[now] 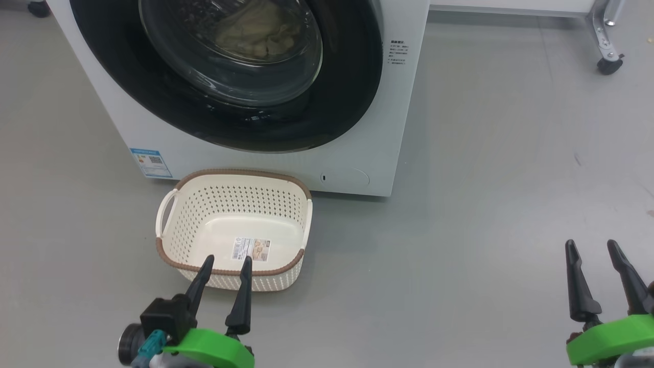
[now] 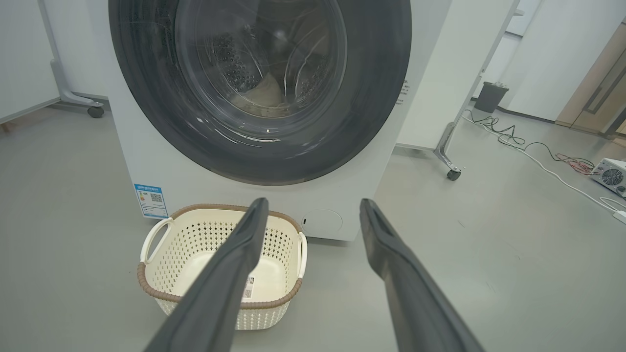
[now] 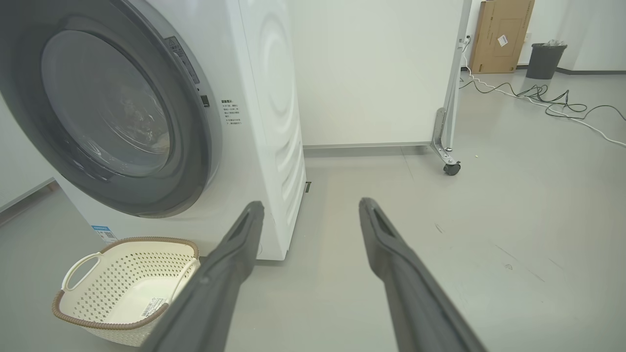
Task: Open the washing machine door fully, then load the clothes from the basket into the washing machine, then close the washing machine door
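The white washing machine fills the top of the head view, and its round black-rimmed door lies flat against the front, shut. Through the glass bowl I see the cream clothes lying inside the drum, also visible as the clothes. The cream basket sits on the floor in front of the machine, holding no clothes, with only a label sticker on its bottom. My left gripper hovers open just before the basket's near rim. My right gripper is open at the lower right, over bare floor.
A blue energy sticker marks the machine's lower left corner. A white panel on castors stands right of the machine. Cables trail across the floor towards a dark bin and a cardboard box. A small fan box sits far right.
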{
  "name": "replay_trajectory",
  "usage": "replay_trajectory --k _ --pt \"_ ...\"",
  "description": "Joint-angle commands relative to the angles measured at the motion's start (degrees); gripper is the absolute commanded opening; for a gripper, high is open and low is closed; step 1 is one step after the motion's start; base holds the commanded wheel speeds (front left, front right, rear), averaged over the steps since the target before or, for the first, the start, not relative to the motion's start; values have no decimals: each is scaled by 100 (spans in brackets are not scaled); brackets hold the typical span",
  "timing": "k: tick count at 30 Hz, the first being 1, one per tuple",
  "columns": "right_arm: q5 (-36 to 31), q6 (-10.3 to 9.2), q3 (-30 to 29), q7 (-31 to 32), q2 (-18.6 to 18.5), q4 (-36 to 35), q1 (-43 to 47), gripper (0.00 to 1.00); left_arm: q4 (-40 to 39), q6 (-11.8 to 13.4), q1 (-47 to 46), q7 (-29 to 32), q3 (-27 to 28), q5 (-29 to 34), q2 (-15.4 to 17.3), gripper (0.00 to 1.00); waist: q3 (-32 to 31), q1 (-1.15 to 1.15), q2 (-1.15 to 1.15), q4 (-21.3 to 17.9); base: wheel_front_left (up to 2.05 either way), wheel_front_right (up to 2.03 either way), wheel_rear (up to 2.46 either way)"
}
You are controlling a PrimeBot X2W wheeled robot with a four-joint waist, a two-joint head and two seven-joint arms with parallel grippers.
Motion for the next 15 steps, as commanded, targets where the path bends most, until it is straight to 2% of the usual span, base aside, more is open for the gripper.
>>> replay_trajectory --k 1,4,5,15 --pt "9 -19 129 30 -94 -164 -136 100 -186 18 -183 -18 168 -51 90 100 2 0 0 5 0 0 0" --pt "15 -19 135 38 -94 -170 -140 100 -178 26 -190 -23 154 -52 90 100 0 0 0 17 0 0 0" --pt "0 0 8 1 0 3 0 0 1 2 0 0 -14 -40 0 0 -1 0 0 17 0 0 0" --pt "14 1 135 1 76 1018 148 0 846 -1 641 5 -37 -52 -42 0 -3 0 0 16 0 0 0"
